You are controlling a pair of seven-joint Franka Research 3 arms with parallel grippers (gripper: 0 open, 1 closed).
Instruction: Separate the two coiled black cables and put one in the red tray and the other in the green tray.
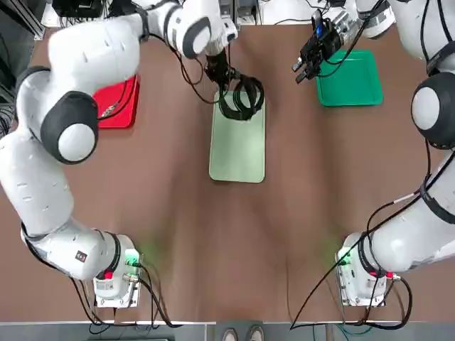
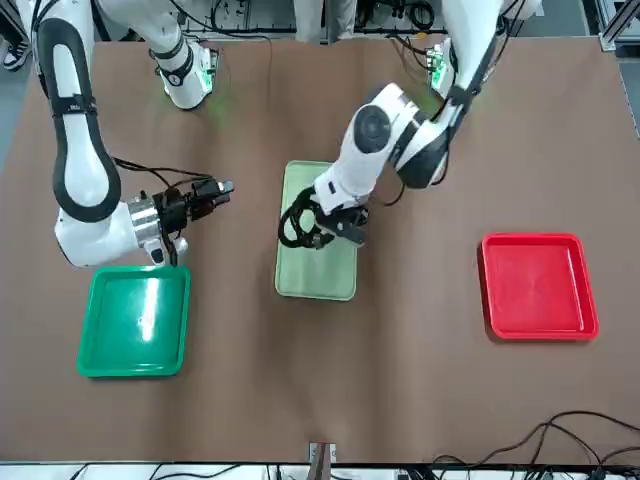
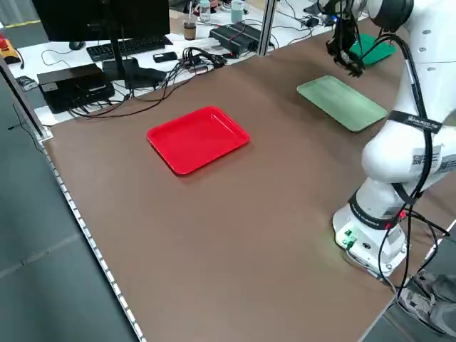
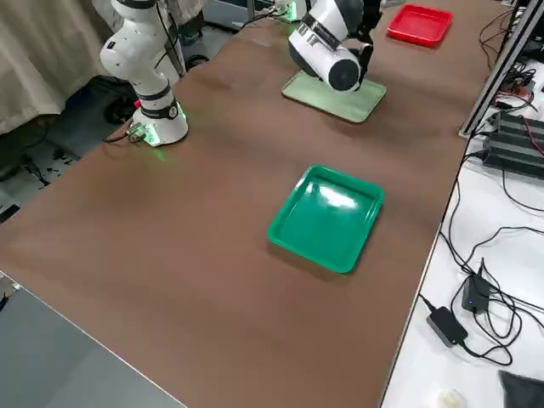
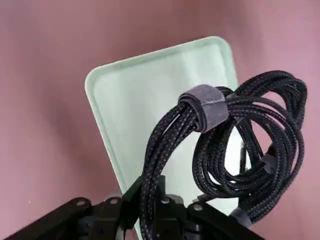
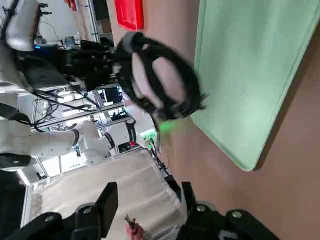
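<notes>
Right, top view first: my left end effector has the two coiled black cables up over the pale mint tray. The right one is out beside the green tray.

Front view: the bundle hangs off the left fingers, near the bench's middle; the red tray is bare, glossy, raised-rimmed, round-cornered.

Left wrist view: closed on one strand bundle. Braided, flecked sleeving, fuzzy grey straps, coils overlapping. I'd judge them light, springy, not fragile, grippy in the weave but likely to snag. The free coil's outer loop, near a strap, looks the best hold for the right.

Right wrist view: fingers apart, nothing between them; the smooth mint plastic lies beyond.
</notes>
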